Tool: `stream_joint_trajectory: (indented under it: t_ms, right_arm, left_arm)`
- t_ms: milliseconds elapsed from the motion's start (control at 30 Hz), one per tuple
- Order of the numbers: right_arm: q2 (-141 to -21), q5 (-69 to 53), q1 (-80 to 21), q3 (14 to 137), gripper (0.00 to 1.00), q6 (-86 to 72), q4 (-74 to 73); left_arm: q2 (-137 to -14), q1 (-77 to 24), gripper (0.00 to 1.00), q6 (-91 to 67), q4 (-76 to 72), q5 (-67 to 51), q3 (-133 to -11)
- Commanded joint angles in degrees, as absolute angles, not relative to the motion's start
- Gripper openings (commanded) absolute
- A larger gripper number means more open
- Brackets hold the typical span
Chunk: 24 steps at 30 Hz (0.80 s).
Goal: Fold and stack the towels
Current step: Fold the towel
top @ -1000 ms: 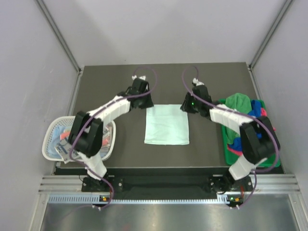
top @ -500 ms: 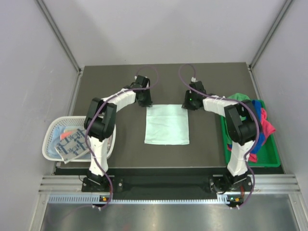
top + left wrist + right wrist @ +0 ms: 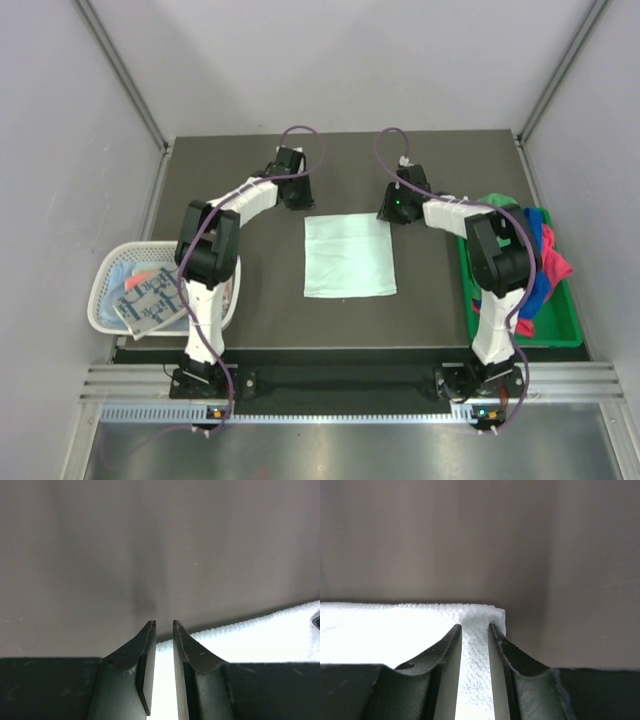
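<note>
A pale mint towel [image 3: 349,257] lies flat in the middle of the dark table. My left gripper [image 3: 295,197] is low at its far left corner and my right gripper [image 3: 392,212] at its far right corner. In the left wrist view the left gripper [image 3: 164,624] has its jaws a narrow gap apart, tips just past the towel [image 3: 260,635] edge. In the right wrist view the right gripper [image 3: 475,626] also stands narrowly open, straddling the towel [image 3: 380,630] corner. Neither pinches the cloth.
A white mesh basket [image 3: 103,292] at the left table edge holds a navy patterned towel [image 3: 150,300] and a coral one. A green bin [image 3: 548,336] on the right holds a heap of green, pink and blue towels [image 3: 548,262]. Grey walls enclose three sides.
Both arms have stretched farther from their bases, and the grippers have crept toward the far edge. The mint towel has slid slightly away and to the right.
</note>
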<state>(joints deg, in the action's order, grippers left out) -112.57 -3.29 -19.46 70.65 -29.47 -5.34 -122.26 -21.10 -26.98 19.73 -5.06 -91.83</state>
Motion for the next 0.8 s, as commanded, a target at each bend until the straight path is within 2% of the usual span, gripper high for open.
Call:
stream_joint_trajectory:
  t_ms: [0,67,200,333,533,767]
  right_arm:
    - [-111.2,-2.5,-18.4,70.7,0.29,-27.4,-3.7]
    - [-109.0,-2.4,-18.5,70.3,0.3,-27.2,-3.7]
    - [-105.4,-2.0,-18.4,68.6,0.31,-26.8,-3.0]
    - [-102.8,-0.3,-18.4,67.6,0.32,-25.6,-3.4]
    - [-104.9,3.3,-18.4,68.2,0.33,-23.3,-4.9]
    - [-109.3,2.1,-18.5,70.8,0.34,-21.8,-6.1]
  left_arm:
    - [-120.0,-21.1,0.25,-26.0,17.8,-5.8,-92.4]
    - [-118.3,-21.0,0.26,-26.3,17.8,-4.1,-91.2]
    - [-113.3,-21.1,0.35,-26.9,17.6,1.2,-87.2]
    - [-111.9,-21.1,0.42,-26.8,18.5,1.1,-85.1]
    - [-113.9,-21.2,0.42,-26.5,19.4,-6.0,-84.6]
    - [-116.9,-21.2,0.42,-27.1,19.1,-7.4,-84.7]
